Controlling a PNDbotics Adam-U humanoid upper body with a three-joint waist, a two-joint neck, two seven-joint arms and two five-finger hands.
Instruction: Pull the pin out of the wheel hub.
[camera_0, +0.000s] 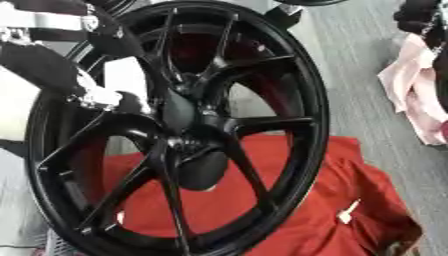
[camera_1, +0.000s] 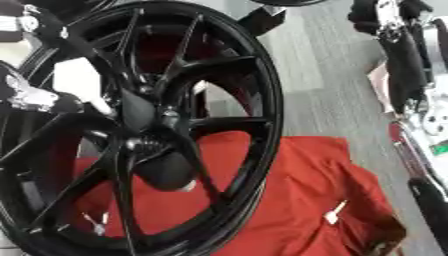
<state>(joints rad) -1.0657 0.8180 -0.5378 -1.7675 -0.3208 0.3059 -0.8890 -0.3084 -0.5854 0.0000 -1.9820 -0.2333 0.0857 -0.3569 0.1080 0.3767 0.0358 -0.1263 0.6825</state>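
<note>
Wheel hub (camera_0: 188, 117), black alloy with splayed spokes, stands upright and fills most of the frame, its rim (camera_0: 306, 100) running from the top edge to the bottom. Behind and beneath it, at lower right, lies a rumpled red cloth (camera_0: 350, 200) on a grey floor (camera_0: 359, 55). The pin itself cannot be picked out with confidence; a small dark, ribbed stub (camera_0: 185, 144) at the centre, just below where the spokes meet, is the likeliest candidate.

The robot's left hand (camera_0: 109, 97) comes in from the upper left of the frame and sits against the spokes just left of the centre, close to that stub but not clearly on it. Whether its fingers are curled or straight cannot be told, nor whether they hold anything. The right arm (camera_1: 407, 60) hangs at the right edge of the right eye view, well apart from the wheel; its dark hand shows at the upper right.

The wheel looks heavy and rigid, unlikely to shift under a light tug. A pin seated in metal would be small, stiff and probably smooth, so it is best pinched at its exposed end and drawn straight out along its axis.
</note>
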